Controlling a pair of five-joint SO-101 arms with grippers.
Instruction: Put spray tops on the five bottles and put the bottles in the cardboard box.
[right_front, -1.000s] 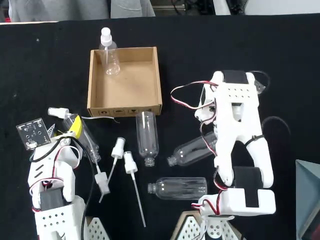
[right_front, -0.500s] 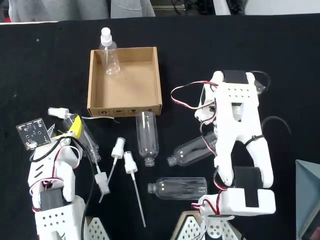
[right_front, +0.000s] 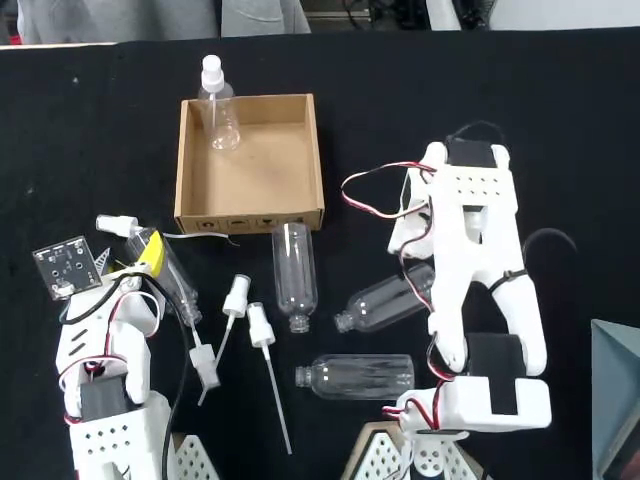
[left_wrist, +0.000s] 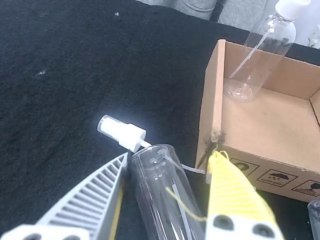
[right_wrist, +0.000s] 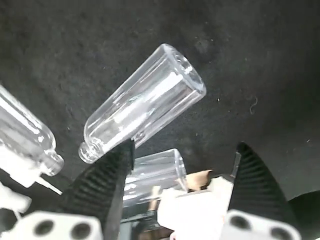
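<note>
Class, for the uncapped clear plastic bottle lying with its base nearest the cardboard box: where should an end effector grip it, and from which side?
Across the mid-body of the clear plastic bottle, probably from above: it lies flat, base towards the brown cardboard box, and that leaves the open neck free.

A black tabletop (right_front: 80, 130) is covered in dark cloth; a grey-blue angular object (right_front: 615, 390) is set at its right edge

Black table (right_front: 100, 130): cardboard box (right_front: 250, 218), three uncapped bottles (right_front: 294, 270), loose spray tops (right_front: 236, 296).
</note>
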